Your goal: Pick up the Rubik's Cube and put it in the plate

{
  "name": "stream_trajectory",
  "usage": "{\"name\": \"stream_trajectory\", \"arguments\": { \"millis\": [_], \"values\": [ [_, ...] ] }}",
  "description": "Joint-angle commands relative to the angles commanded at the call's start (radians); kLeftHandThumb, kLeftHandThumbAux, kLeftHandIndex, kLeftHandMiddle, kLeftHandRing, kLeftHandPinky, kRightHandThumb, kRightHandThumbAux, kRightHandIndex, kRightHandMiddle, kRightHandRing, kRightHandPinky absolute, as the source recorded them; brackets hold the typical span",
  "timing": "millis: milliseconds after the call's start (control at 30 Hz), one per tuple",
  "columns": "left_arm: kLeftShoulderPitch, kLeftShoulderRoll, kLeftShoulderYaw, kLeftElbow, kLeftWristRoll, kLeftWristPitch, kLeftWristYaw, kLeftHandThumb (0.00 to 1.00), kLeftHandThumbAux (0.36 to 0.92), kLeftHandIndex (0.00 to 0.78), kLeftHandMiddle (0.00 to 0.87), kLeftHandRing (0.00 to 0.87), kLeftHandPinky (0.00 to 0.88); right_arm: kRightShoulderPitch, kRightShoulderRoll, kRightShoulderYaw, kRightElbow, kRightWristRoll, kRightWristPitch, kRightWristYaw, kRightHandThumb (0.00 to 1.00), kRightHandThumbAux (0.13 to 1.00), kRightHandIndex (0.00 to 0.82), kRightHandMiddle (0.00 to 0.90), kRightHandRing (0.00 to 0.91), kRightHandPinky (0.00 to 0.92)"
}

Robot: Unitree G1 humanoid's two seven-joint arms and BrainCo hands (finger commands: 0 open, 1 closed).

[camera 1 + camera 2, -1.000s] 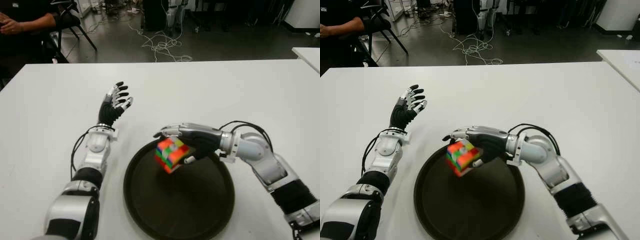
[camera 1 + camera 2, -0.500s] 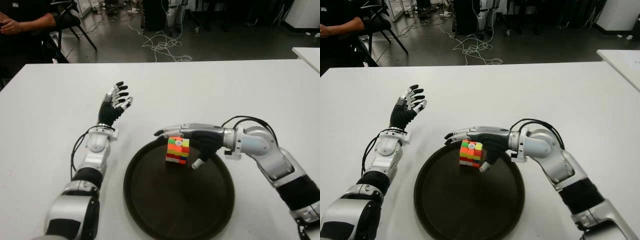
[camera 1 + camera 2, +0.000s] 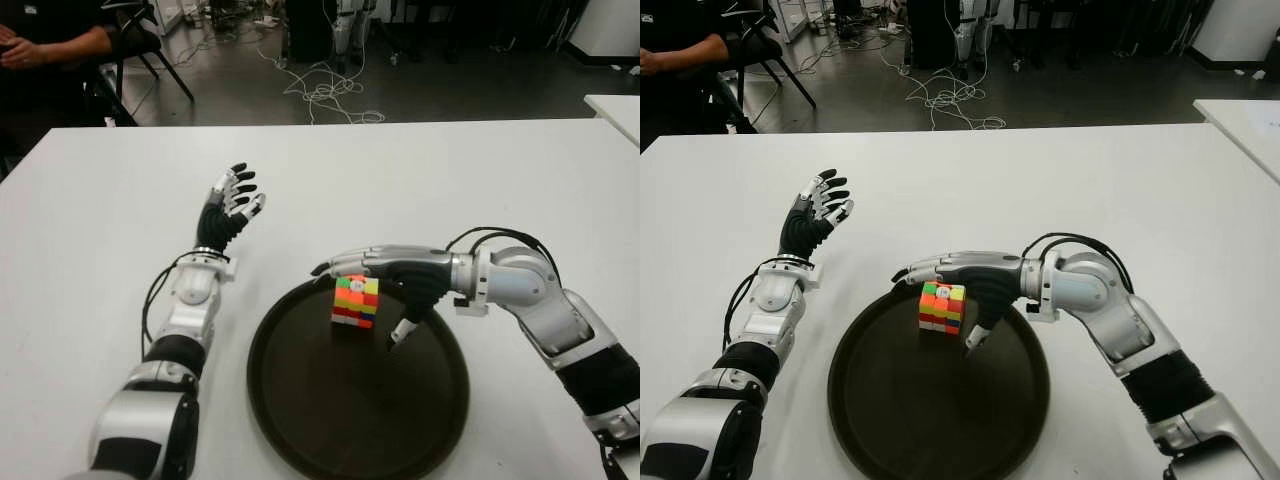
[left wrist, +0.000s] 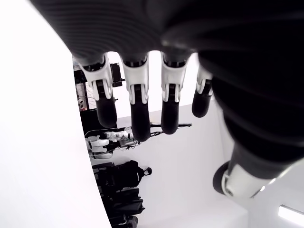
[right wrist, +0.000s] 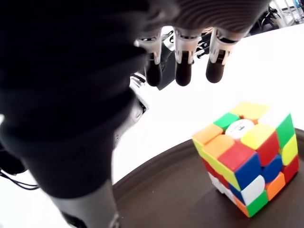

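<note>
On the white tabletop point(image 3: 420, 180), close to the robot, a round dark plate point(image 3: 358, 385) holds the Rubik's Cube point(image 3: 356, 301). The cube stands flat on the plate's floor in the far part of the plate, near the far rim, with orange, green, yellow and red stickers showing.

Just beside the cube, on its right, is the right hand point(image 3: 392, 275). Its 4 long fingers point(image 3: 345, 263) reach out level over the far rim of the plate and past the top of the cube, while the thumb points down toward the plate floor to the cube's right. The right wrist view shows the fingers point(image 5: 184, 66) spread and straight, a clear gap between them and the Rubik's Cube point(image 5: 247, 154); the hand is open and holds nothing.

Well to the left of the plate, the left hand point(image 3: 231, 207) shows above the bare tabletop with palm turned inward and fingertips up. Its own wrist view shows the fingers point(image 4: 138, 107) loosely extended and empty, so this hand is open too.

Beyond the far table edge, a seated person's arm point(image 3: 55, 45) shows at the upper left, and loose cables point(image 3: 325, 90) lie on the dark floor.
</note>
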Motion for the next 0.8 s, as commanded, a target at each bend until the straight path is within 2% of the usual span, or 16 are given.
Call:
{"name": "stream_trajectory", "arguments": {
  "millis": [233,400,467,533,600,700,733,800],
  "values": [
    [0.002,-0.001,-0.001,-0.004,-0.002,0.004,-0.002,0.222,0.673,0.145,0.201,0.207,0.195,-0.006,-0.008,-0.010,0.004,0.019,-0.001,0.016,0.000,0.903,0.071,0.096,0.073,0.091],
    [0.003,-0.004,0.002,-0.005,-0.007,0.006,-0.007,0.220,0.671,0.144,0.196,0.200,0.188,-0.010,-0.025,-0.031,0.005,0.048,-0.015,0.026,0.000,0.907,0.067,0.084,0.063,0.080],
    [0.003,-0.004,0.001,-0.007,-0.008,0.007,-0.007,0.222,0.670,0.143,0.195,0.201,0.192,-0.017,-0.041,-0.049,0.003,0.066,-0.016,0.037,0.000,0.906,0.064,0.078,0.059,0.071],
    [0.003,-0.004,0.001,-0.009,-0.008,0.011,-0.008,0.224,0.668,0.143,0.194,0.203,0.195,-0.035,-0.075,-0.091,0.001,0.109,-0.009,0.061,0.000,0.901,0.061,0.073,0.055,0.063],
    [0.004,-0.005,0.000,-0.010,-0.008,0.014,-0.008,0.227,0.664,0.141,0.195,0.206,0.199,-0.024,-0.109,-0.139,-0.016,0.140,-0.006,0.063,0.000,0.876,0.057,0.070,0.052,0.053],
    [0.004,-0.006,0.000,-0.011,-0.008,0.016,-0.008,0.228,0.662,0.140,0.196,0.207,0.195,0.017,-0.145,-0.209,-0.058,0.149,0.012,0.030,0.000,0.827,0.052,0.064,0.043,0.040],
    [0.005,-0.006,0.000,-0.011,-0.008,0.016,-0.008,0.228,0.662,0.140,0.196,0.207,0.195,0.026,-0.152,-0.227,-0.067,0.149,0.018,0.020,0.000,0.818,0.051,0.063,0.042,0.039],
    [0.004,-0.005,0.000,-0.010,-0.008,0.015,-0.009,0.227,0.664,0.140,0.198,0.206,0.196,0.031,-0.140,-0.251,-0.053,0.124,0.024,-0.030,0.000,0.785,0.048,0.059,0.037,0.032]
  ]
}}
